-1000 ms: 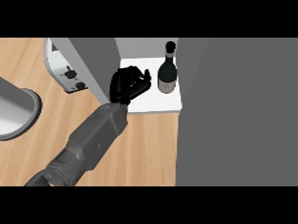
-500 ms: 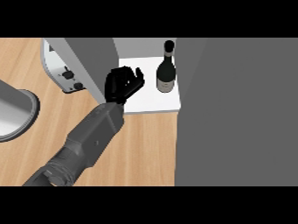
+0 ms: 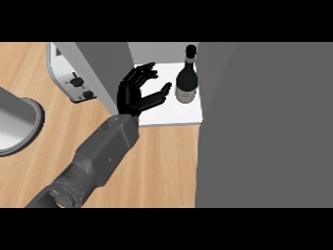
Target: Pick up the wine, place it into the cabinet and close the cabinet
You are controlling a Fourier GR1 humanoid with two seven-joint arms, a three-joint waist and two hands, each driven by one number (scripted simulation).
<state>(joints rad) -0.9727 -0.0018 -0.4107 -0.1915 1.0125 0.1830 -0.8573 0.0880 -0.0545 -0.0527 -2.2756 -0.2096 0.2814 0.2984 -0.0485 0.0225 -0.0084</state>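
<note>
Wine (image 3: pixel 188 77), one bottle, stands upright in the cabinet (image 3: pixel 170 113), one hand (image 3: pixel 135 93) spread open beside it.

Wine bottle (image 3: pixel 187 80): dark, near black, with a pale grey label band low on the body. Robot hand (image 3: pixel 136 93): black, on a dark grey forearm (image 3: pixel 96 158). Cabinet (image 3: pixel 270 122): flat mid grey panels; its shelf floor (image 3: pixel 173 114) is white. Desk (image 3: pixel 155 166): light wood, orange-tan with faint grain streaks. Toaster (image 3: pixel 72 78): silver grey, dark knobs on its face. Left edge: light grey cylinder (image 3: pixel 3 124) with a darker grey rim.
</note>
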